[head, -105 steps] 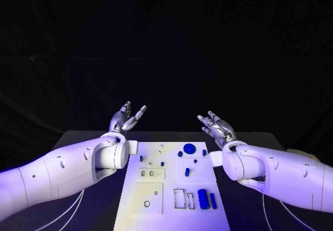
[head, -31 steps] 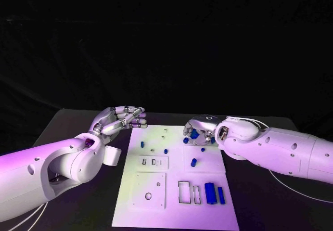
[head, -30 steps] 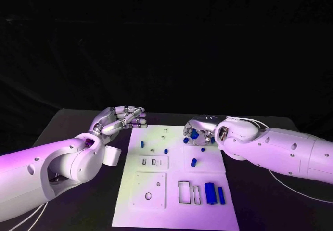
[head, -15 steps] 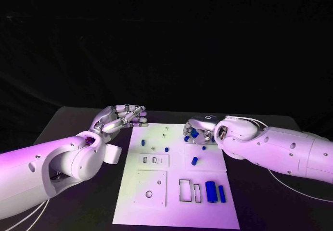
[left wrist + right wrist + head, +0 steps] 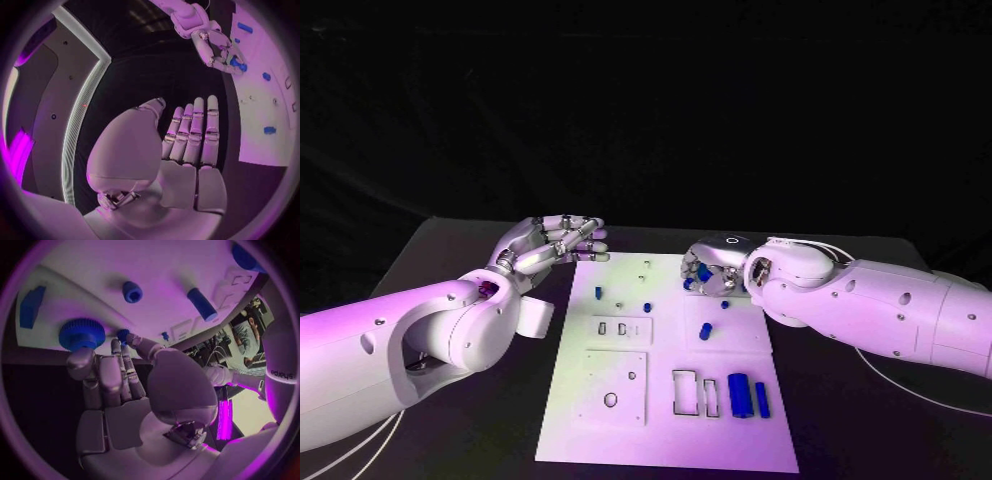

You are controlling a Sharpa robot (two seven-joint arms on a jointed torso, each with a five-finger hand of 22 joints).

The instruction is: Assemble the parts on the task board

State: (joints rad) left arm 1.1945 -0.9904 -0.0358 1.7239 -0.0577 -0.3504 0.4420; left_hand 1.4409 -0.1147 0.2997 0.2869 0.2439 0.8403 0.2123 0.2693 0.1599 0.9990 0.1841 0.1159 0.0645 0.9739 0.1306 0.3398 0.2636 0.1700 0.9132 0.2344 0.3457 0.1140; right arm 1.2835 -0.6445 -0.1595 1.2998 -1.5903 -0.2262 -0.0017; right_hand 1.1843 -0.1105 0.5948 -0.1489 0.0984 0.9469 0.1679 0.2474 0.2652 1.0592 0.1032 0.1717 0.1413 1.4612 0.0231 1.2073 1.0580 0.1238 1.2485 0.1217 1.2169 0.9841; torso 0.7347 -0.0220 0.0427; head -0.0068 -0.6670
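Right robot hand [image 5: 708, 272] rests at the board's [image 5: 668, 440] one o'clock corner, fingers reaching the blue knob [image 5: 82, 333]; whether it grips cannot be told. Left robot hand [image 5: 557, 241] hovers at eleven o'clock, part open, empty. Advised: pinch the knob's rim squarely before lifting.

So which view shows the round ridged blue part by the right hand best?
The right wrist view: the round ridged part sits large and unobstructed at the hand's fingertips. In the head view the right hand mostly hides it. The left wrist view shows just a blue speck there.
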